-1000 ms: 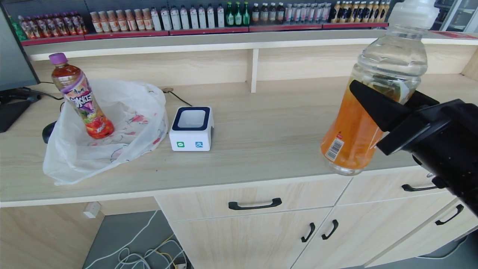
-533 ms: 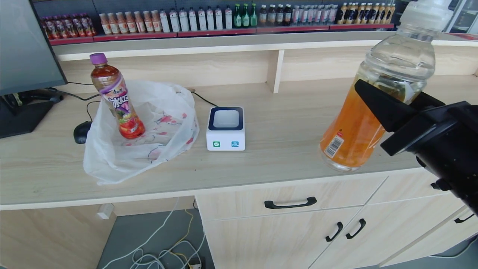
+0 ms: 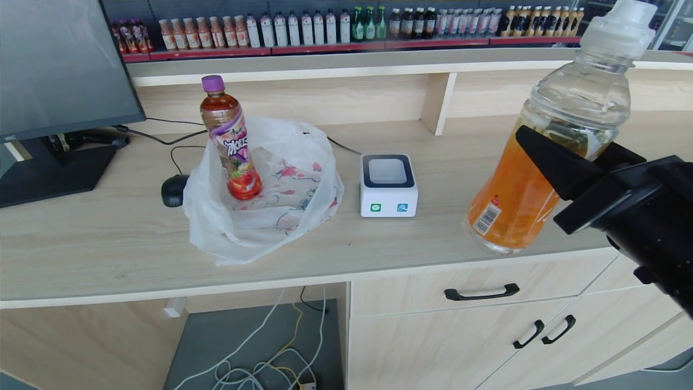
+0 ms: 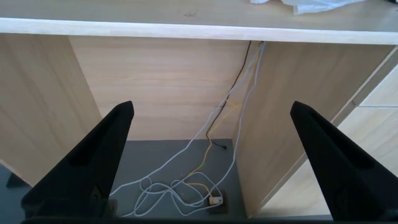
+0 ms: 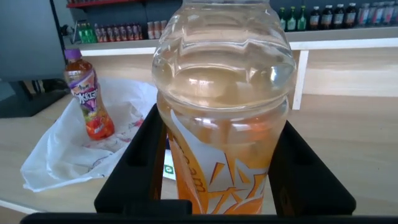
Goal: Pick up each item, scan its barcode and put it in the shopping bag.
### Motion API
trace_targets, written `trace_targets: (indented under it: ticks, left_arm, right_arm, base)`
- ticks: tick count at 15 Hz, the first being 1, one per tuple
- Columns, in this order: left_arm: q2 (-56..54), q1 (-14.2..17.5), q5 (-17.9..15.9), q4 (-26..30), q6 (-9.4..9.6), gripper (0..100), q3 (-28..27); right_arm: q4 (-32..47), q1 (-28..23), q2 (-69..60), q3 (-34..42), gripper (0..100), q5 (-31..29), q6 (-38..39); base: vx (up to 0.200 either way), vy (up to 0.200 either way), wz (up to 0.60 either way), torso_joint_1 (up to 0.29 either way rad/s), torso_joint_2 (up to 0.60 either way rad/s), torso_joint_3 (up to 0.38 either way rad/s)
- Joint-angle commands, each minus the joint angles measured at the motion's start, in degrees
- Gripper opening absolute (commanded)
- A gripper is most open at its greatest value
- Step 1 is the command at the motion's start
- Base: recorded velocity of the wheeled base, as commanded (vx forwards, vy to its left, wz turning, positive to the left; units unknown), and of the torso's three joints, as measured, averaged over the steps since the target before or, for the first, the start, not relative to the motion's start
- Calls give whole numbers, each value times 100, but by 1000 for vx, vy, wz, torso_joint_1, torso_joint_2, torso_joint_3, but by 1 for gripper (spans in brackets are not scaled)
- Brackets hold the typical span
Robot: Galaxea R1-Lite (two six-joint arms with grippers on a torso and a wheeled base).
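Observation:
My right gripper (image 3: 582,154) is shut on an orange juice bottle (image 3: 547,146) with a white cap, held tilted above the counter's front right; its barcode faces the front. From the right wrist, the juice bottle (image 5: 224,118) sits between the two black fingers (image 5: 140,155). A white scanner (image 3: 389,186) with a dark-rimmed window stands mid-counter. To its left lies a white plastic shopping bag (image 3: 270,189) with a purple-capped tea bottle (image 3: 228,138) standing in it. My left gripper (image 4: 211,162) is open above counter height, its camera looking toward the floor cables below the counter.
A monitor (image 3: 59,65) on a black stand and a black mouse (image 3: 174,190) sit at the counter's left. Shelves of bottles (image 3: 346,24) line the back wall. Drawers and cabinet doors with black handles (image 3: 481,294) run below the counter edge.
The head camera has swung left, so bag, scanner and counter appear shifted right. The juice bottle stays in my right gripper at about the same place in view.

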Motion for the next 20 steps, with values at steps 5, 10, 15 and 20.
trace_targets:
  ticks: [5, 10, 15, 20]
  left_arm:
    - [-2, 1, -2, -5, 4, 100, 0]
    - [-2, 1, 6, 4, 4, 100, 0]
    - [-2, 1, 6, -5, 4, 100, 0]
    - [-2, 1, -2, 4, 4, 100, 0]
  right_arm:
    - [-2, -3, 480, -606, 0, 31, -314]
    - [-1004, 76, 1649, -1335, 0, 102, -1368]
    - [-1610, -3, 2528, -1942, 0, 1068, -2783]
    - [-1610, -56, 2879, -2531, 0, 2422, -4093]
  base:
    - [0, 0, 0, 0, 0, 0]
    - [0, 0, 0, 0, 0, 0]
    - [0, 0, 0, 0, 0, 0]
    - [0, 0, 0, 0, 0, 0]
